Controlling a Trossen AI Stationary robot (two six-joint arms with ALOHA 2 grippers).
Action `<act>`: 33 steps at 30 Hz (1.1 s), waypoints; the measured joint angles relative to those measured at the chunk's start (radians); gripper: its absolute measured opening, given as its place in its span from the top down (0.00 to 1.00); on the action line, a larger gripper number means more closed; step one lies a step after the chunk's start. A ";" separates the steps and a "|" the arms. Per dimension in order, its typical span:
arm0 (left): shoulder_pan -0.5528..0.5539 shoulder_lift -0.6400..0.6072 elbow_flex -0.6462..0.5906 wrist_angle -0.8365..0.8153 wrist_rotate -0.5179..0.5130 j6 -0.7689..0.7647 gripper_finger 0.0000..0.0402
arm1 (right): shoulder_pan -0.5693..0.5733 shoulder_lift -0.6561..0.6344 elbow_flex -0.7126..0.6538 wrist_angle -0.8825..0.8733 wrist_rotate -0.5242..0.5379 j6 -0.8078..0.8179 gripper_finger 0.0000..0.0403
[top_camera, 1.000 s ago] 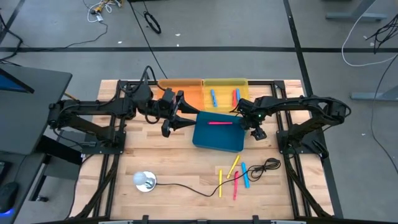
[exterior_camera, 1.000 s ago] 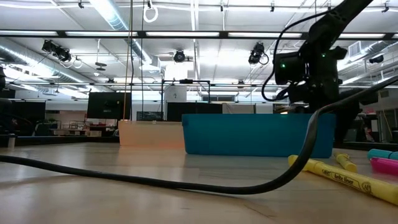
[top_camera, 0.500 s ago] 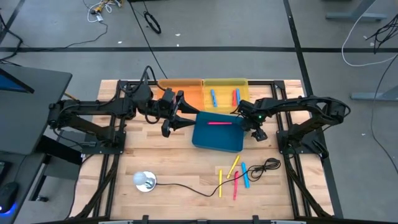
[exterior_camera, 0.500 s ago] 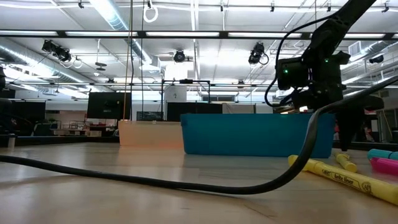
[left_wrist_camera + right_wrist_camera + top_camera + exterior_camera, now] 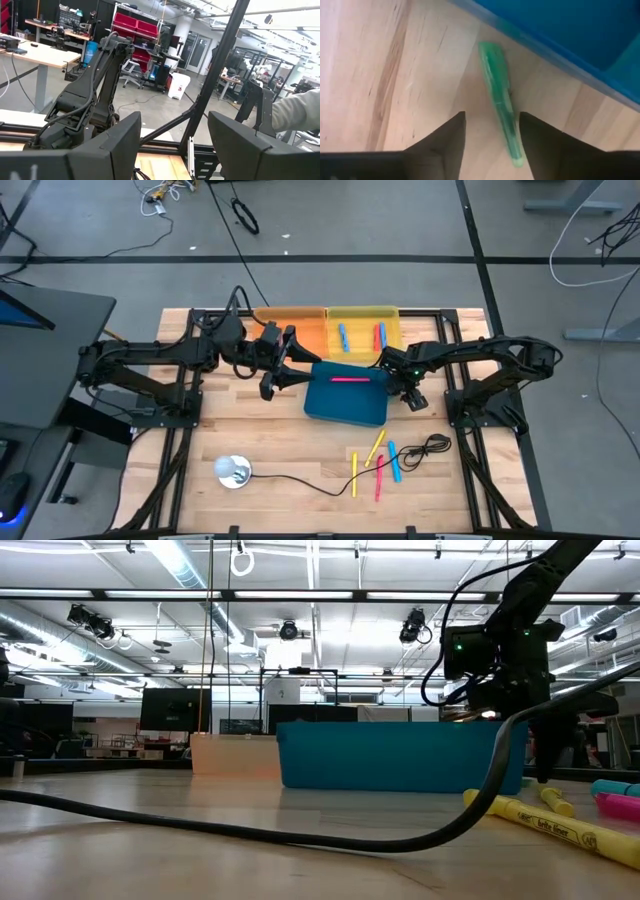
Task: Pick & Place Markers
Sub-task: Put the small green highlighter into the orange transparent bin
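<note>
Markers: I'm lining up on the green marker (image 5: 501, 100), lying on the table (image 5: 380, 75) just beside the blue bin (image 5: 580, 35), centre of the right wrist view. My right gripper (image 5: 491, 135) is straddling it, fingers apart, nothing gripped yet. Left gripper (image 5: 172, 145) is waiting open, aimed off into the room. Risk as I'm judging it: the marker is sitting skewed and close to one finger, so closing could nudge it against the bin wall or pinch only its tip.
</note>
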 joint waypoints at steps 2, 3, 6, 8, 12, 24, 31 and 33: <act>0.000 0.000 0.000 0.000 0.000 0.000 0.41 | 0.001 0.000 0.000 0.000 0.001 -0.002 0.59; 0.000 0.000 0.000 0.000 0.000 0.000 0.41 | 0.001 0.000 0.000 0.000 0.002 -0.005 0.61; 0.000 0.000 0.000 0.000 0.000 0.000 0.41 | 0.001 0.000 0.000 0.000 0.010 -0.020 0.71; 0.000 0.000 0.000 0.000 0.000 0.000 0.41 | 0.001 0.000 0.000 0.000 0.010 -0.022 0.78; 0.000 0.000 0.000 0.000 0.000 0.000 0.41 | 0.001 -0.002 0.001 -0.002 0.010 -0.013 0.91; 0.003 0.000 0.000 0.000 0.000 0.001 0.41 | 0.001 -0.016 0.008 -0.134 0.007 0.159 1.00; 0.003 0.000 0.000 0.000 0.000 0.001 0.41 | 0.001 -0.019 0.008 -0.144 0.009 0.172 0.98; 0.003 0.000 0.000 0.000 0.000 0.001 0.41 | 0.001 -0.019 0.008 -0.146 0.006 0.166 0.96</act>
